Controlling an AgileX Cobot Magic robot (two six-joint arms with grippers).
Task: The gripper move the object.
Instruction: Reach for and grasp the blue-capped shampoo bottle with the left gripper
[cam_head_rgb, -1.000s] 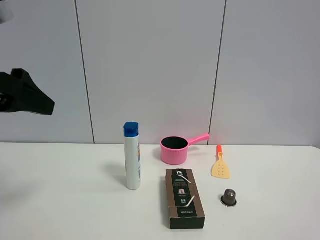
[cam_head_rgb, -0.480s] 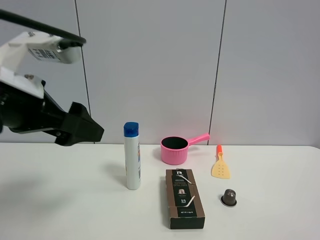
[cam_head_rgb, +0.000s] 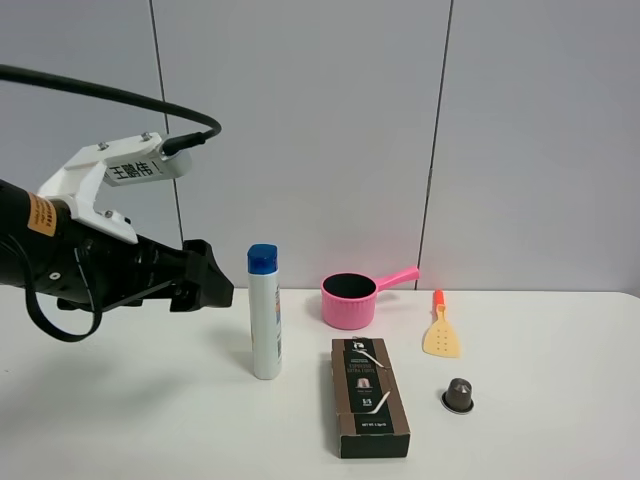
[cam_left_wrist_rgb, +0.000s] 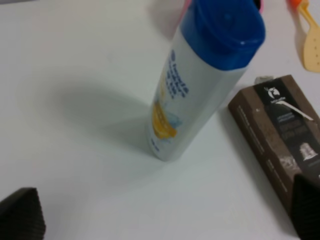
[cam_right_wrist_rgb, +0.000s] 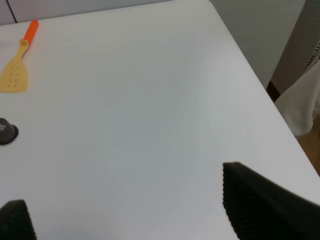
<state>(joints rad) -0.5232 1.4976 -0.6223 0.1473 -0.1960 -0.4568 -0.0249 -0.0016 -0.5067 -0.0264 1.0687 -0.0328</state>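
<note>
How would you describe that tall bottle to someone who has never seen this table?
On the white table, left of the pink saucepan and the dark brown box, stands a white bottle. It is the tallest thing there, the only one with a blue cap.

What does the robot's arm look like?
The left arm is black, ending in a pointed black two-finger pincer. A white angular bracket on top bears a label with dark printed characters, an orange band marks the arm, and a thick black cable arcs from the bracket. Its fingertips are smooth.
</note>
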